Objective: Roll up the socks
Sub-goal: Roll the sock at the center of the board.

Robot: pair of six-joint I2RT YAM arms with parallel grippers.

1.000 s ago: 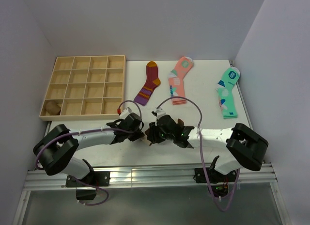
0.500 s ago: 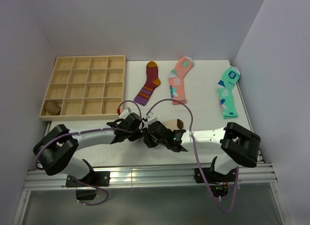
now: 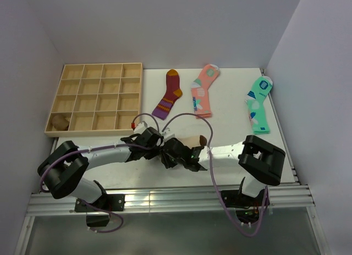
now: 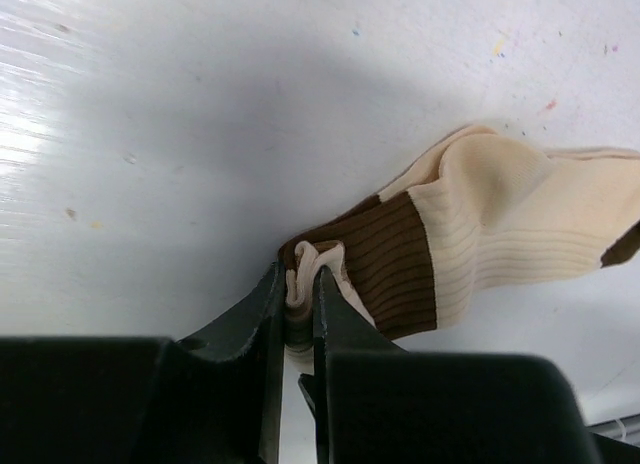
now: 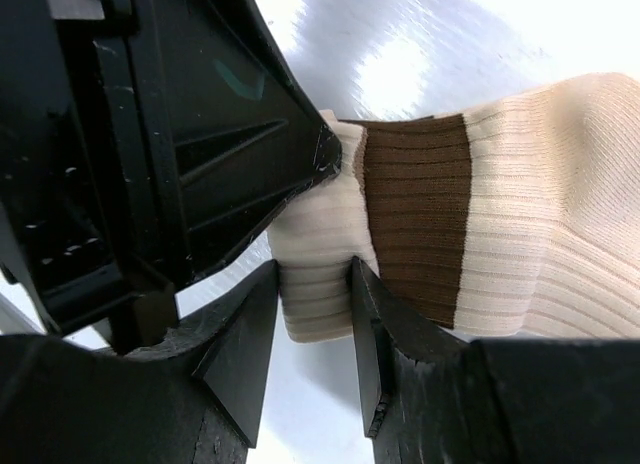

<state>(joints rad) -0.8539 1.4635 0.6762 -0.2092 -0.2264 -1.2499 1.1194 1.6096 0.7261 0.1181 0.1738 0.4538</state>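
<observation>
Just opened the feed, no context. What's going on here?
Both arms are working one beige sock with a dark brown band, near the front middle of the table. The left gripper is pinched shut on a fold of its cuff; the right gripper is part open at the cuff end right beside it. A maroon striped sock, pink sock and mint-green sock lie flat at the back, beside a wooden tray.
</observation>
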